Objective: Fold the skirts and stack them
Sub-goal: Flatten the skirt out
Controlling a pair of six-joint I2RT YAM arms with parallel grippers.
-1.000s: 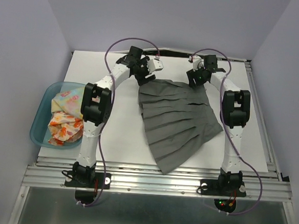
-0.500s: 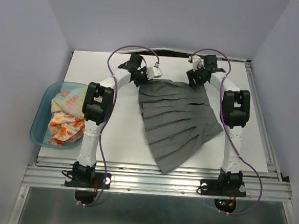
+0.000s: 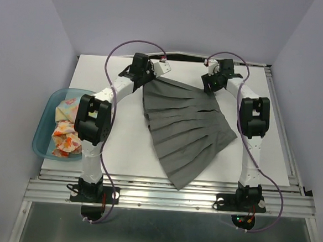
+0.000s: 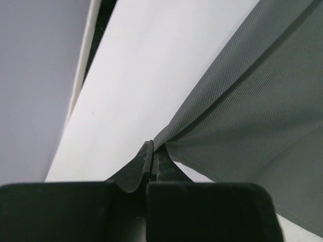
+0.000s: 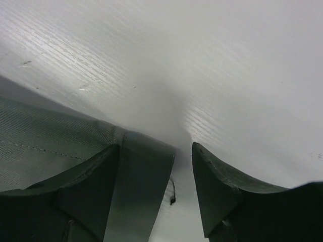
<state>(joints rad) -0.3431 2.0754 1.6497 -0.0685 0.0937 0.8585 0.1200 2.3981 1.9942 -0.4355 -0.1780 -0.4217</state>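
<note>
Pinching the dark grey skirt (image 3: 186, 128) at one waist corner, the left gripper (image 4: 151, 151) is pressed together. The right gripper (image 5: 156, 145) stands spread over the other corner, low on the white tabletop (image 3: 129, 141) between lavender walls (image 3: 22, 45).

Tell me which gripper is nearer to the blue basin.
Left. The left gripper sits beyond and to the right of the blue basin, at the grey skirt's far left corner; the right gripper is farther right, at the skirt's other far corner.
</note>
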